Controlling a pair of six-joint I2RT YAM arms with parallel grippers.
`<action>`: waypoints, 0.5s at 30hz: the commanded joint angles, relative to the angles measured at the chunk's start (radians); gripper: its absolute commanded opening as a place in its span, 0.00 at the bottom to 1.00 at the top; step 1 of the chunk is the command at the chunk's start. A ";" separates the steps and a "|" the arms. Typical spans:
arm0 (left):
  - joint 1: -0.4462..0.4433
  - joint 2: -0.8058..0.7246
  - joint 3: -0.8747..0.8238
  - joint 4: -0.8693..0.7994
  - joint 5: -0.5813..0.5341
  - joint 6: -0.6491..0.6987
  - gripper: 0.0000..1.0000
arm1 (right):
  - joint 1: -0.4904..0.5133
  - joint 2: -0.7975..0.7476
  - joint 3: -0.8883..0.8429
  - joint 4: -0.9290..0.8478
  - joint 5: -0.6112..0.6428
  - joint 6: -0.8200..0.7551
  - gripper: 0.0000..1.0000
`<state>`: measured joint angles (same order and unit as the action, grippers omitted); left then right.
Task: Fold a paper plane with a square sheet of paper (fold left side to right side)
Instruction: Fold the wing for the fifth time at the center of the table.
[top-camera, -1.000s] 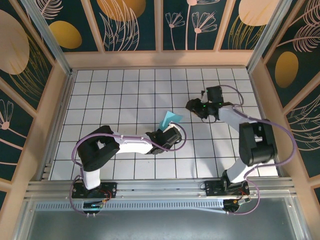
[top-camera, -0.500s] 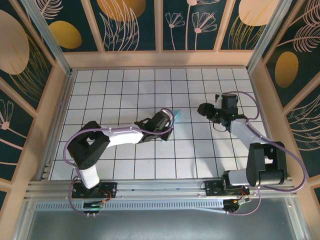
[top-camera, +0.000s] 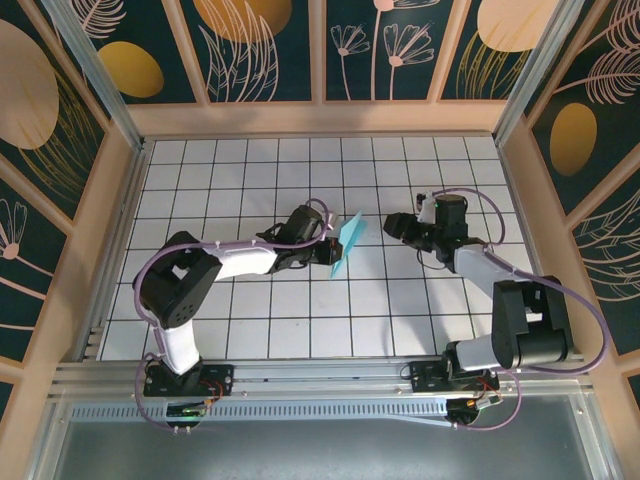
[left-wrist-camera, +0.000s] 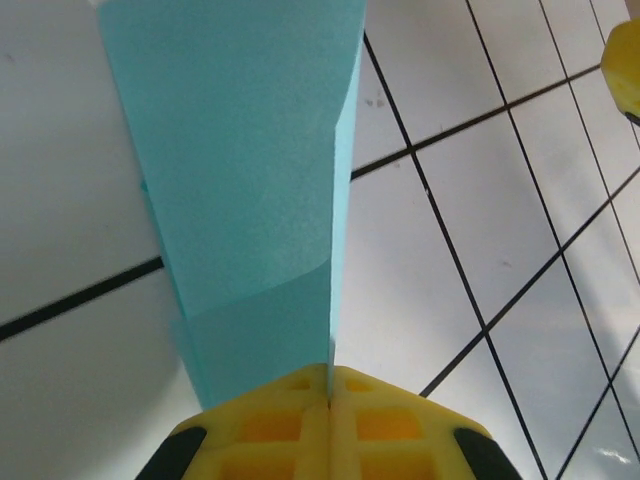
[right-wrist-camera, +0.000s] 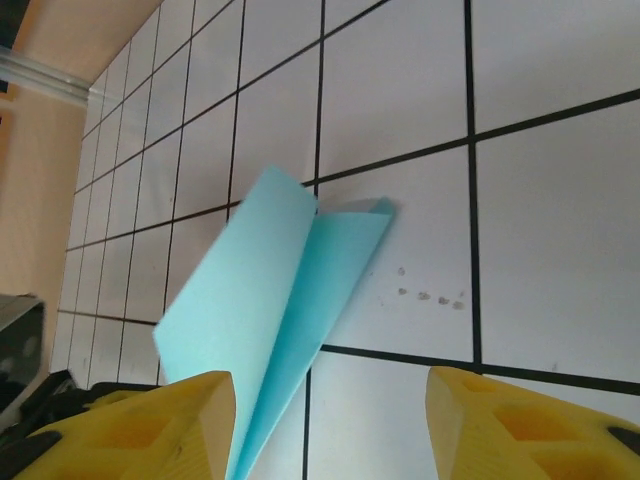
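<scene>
**Folded sheet of paper (top-camera: 348, 240) pinched in the left jaws, right jaws standing by**

The turquoise sheet, doubled along a lengthwise crease, juts out over the middle of the bench (top-camera: 250, 170), with the left jaws clamped tight on its near end. The right jaws are about half open and grip nothing, facing its free end from close by. The loose flaps gape apart, so a closing pinch could catch only one layer, skewing the crease or tearing the thin paper.
</scene>
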<state>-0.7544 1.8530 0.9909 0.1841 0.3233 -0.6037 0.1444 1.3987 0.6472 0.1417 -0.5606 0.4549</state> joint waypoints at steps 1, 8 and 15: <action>0.000 0.052 0.006 0.042 0.092 -0.056 0.00 | 0.028 0.027 -0.020 0.067 -0.021 0.042 0.52; 0.001 0.090 0.008 0.104 0.135 -0.103 0.00 | 0.062 0.084 -0.002 0.080 -0.006 0.075 0.52; 0.006 0.107 -0.013 0.217 0.202 -0.195 0.00 | 0.088 0.119 -0.013 0.138 -0.025 0.114 0.51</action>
<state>-0.7536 1.9331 0.9901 0.3119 0.4683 -0.7372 0.2184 1.5005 0.6384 0.2157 -0.5705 0.5381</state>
